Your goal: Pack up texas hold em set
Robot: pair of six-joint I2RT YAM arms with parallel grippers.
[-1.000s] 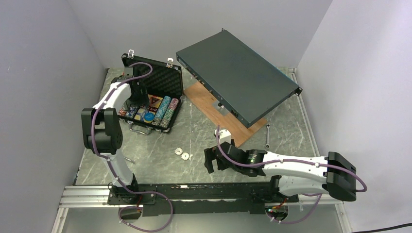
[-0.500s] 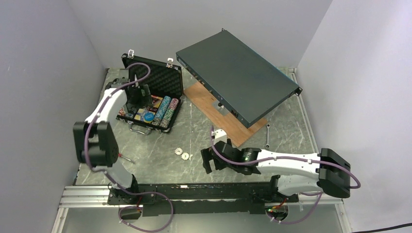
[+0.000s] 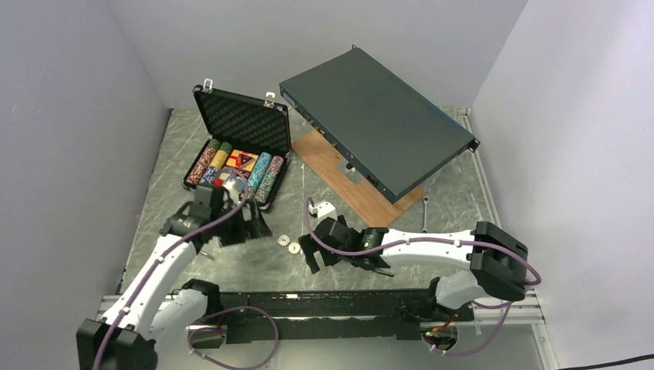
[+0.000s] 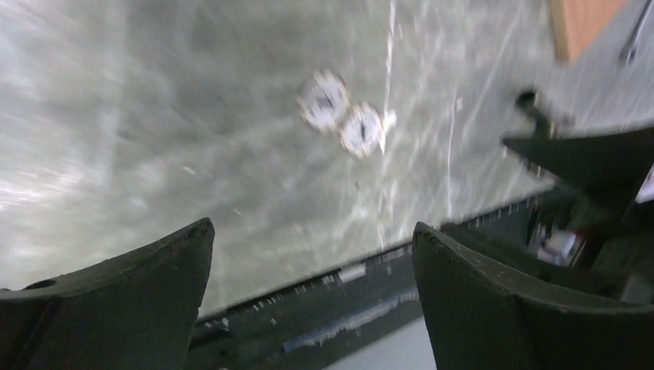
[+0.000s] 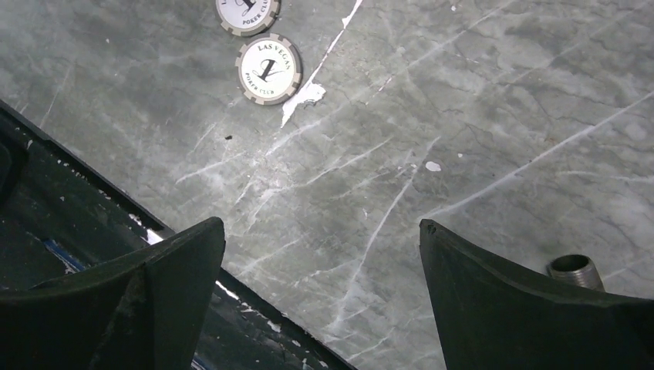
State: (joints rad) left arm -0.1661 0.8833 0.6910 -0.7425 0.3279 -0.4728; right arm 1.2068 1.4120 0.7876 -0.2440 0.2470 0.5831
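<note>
case [image 3: 235, 150] sits open at the far left of the table [image 3: 324, 196]: 1 black rectangular briefcase, lid up. lid is lined with grey egg-crate foam [image 3: 247, 122] and has 2 silver latches [image 3: 207, 83] on its top edge. the tray holds striped multicolour chip rows [image 3: 266, 176] lying on edge, 2 left and 2 right as far as i can count, with 1 red triangle [image 3: 245, 160] between them. small bits at the tray's near edge are too small to sort.

2 loose chips [image 5: 268, 69] lie flat near table centre, just beside each other and well apart from the case. they are round and white with notched grey rims, printed "las vegas poker club".

left gripper [image 4: 312, 231]: fingers spread wide, nothing between, just left of the loose chips. right gripper [image 5: 320, 227]: same, wide and empty, just right of them.

table is grey veined stone-look. 1 flat dark-grey metal box [image 3: 378, 127] lies over 1 wood board [image 3: 335, 169] at far right. 1 small silver wrench [image 3: 425, 216] is right of the board.
</note>
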